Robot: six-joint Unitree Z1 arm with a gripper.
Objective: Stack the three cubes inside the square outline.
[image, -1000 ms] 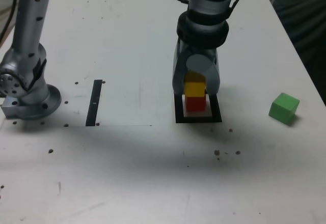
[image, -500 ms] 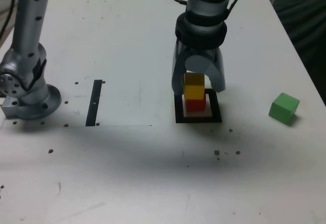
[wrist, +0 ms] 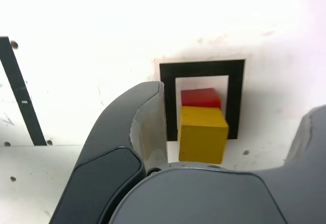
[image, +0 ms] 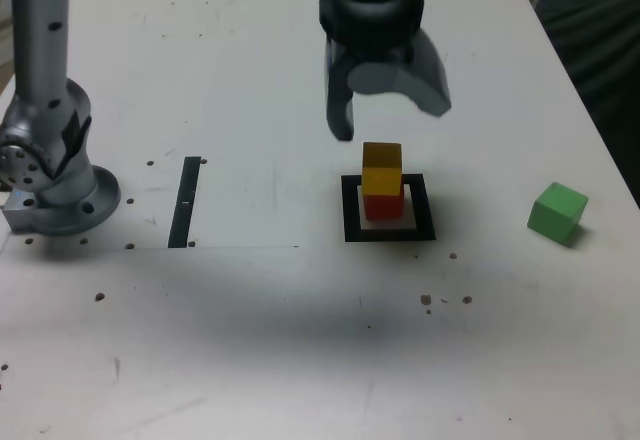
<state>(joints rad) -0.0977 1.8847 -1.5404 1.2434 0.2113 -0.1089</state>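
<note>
The claw (image: 393, 123) hangs above the worktop (image: 270, 320) with its jaws spread wide and nothing between them, clear of the cubes in the exterior view. Below its fingers stands the yellow cube (image: 382, 169), stacked on the red cube (image: 384, 206). The red cube sits within the square outline (image: 424, 208), its front and part of its sides visible under the yellow one. To the right of the claw in the exterior view, well apart from it and lower in the picture, the green cube (image: 558, 212) rests directly on the worktop, turned so that a corner edge faces the camera. The wrist view does not show the green cube at all.

On the other side of the claw, toward the exterior view's left, lies the narrow black strip (image: 185, 202), and beyond it stands a round grey base (image: 65, 202) with a grey tube rising from it. The wrist view catches the strip too, but not that base.

What the wrist view adds is a look down past the claw's two fingers: the pale inner face of one finger shows near the stack, the other finger stands apart across the gap, and part of the red cube's side shows beyond the yellow cube. The exterior view hides that side.
</note>
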